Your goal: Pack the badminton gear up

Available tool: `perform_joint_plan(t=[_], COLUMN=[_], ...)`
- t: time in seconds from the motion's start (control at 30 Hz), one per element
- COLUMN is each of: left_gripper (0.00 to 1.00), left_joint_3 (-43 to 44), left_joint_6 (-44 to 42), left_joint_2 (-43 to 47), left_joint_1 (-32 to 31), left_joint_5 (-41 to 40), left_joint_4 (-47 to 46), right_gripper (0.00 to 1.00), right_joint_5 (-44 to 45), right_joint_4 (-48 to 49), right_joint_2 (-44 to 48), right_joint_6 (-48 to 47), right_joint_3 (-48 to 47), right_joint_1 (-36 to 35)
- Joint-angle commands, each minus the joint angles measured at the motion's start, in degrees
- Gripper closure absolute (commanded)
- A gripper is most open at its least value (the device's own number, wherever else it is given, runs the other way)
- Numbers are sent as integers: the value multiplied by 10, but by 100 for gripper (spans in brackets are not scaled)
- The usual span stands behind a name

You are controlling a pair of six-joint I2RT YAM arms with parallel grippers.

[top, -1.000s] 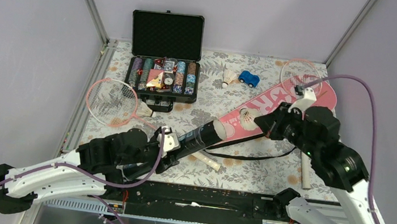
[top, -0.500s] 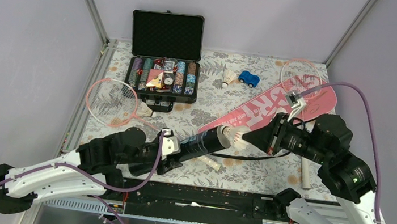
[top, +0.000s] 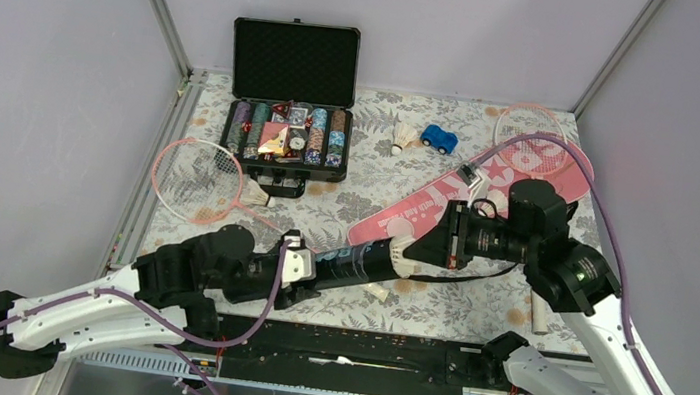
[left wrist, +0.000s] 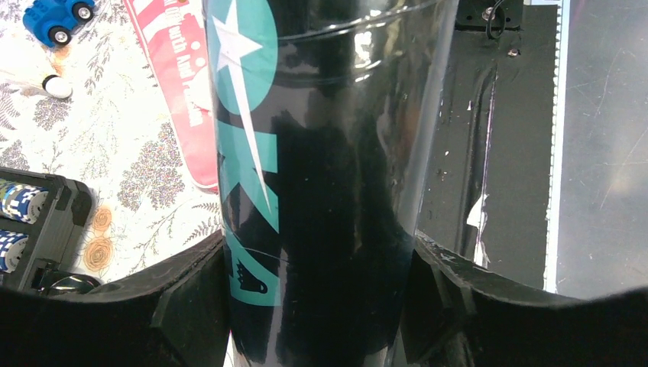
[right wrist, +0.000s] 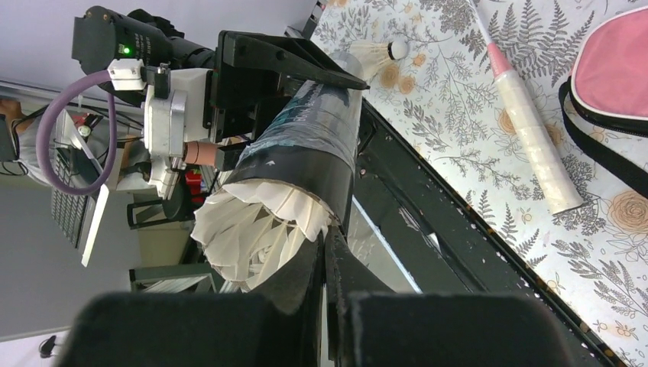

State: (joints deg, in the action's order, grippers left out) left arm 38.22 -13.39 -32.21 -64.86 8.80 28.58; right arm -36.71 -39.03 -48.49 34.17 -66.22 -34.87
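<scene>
My left gripper [top: 305,270] [left wrist: 321,306] is shut on the black tube with teal print [top: 354,258] [left wrist: 321,153] and holds it slanted above the table's near edge. My right gripper [top: 420,250] [right wrist: 325,264] is shut on the feather skirt of a white shuttlecock [top: 403,257] [right wrist: 256,229], which sits partly inside the tube's open mouth [right wrist: 306,145]. The pink "SPORT" cover [top: 447,191] lies diagonally behind. One pink racket [top: 195,179] lies at the left. The other racket's head [top: 532,139] is at the far right. A second shuttlecock [top: 400,136] lies by the toy car.
The open black poker chip case [top: 285,134] stands at the back left. A blue toy car [top: 440,139] is at the back centre. A white racket handle [right wrist: 531,145] lies on the floral cloth under the tube, and another shuttlecock by the left racket's head. The cover's black strap [top: 478,274] trails near it.
My right gripper has carried the shuttlecock left and down from above the pink cover to the tube's mouth. The tube's open end has dropped lower and nearer in my left gripper.
</scene>
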Motion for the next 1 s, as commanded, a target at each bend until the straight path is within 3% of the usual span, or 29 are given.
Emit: perform_joint_plan(t=[0.0,0.43,0.7,0.87,0.97], left_gripper=[58,59,59,59,60], left_joint_3=[13,2,0,1,-5], left_joint_6=[-29,-30,-41,-43,-39], left_joint_2=[5,1,18,24,33], left_joint_1=[1,1,1,1,1], left_joint_5=[25,20,17,16,12], left_joint_4=[-62,-72,-69,-64,-64], right_gripper=[100,97,96,85,69], right_joint_5=[-23,-18,6,10,39], right_joint_4=[38,83,59,56,-1], right_joint_2=[-12,-18,-22,-14,-14], right_joint_6=[6,43,46,60,51], right_joint_3=[18,60,55,44,-2], right_joint_1=[1,0,1,1,1])
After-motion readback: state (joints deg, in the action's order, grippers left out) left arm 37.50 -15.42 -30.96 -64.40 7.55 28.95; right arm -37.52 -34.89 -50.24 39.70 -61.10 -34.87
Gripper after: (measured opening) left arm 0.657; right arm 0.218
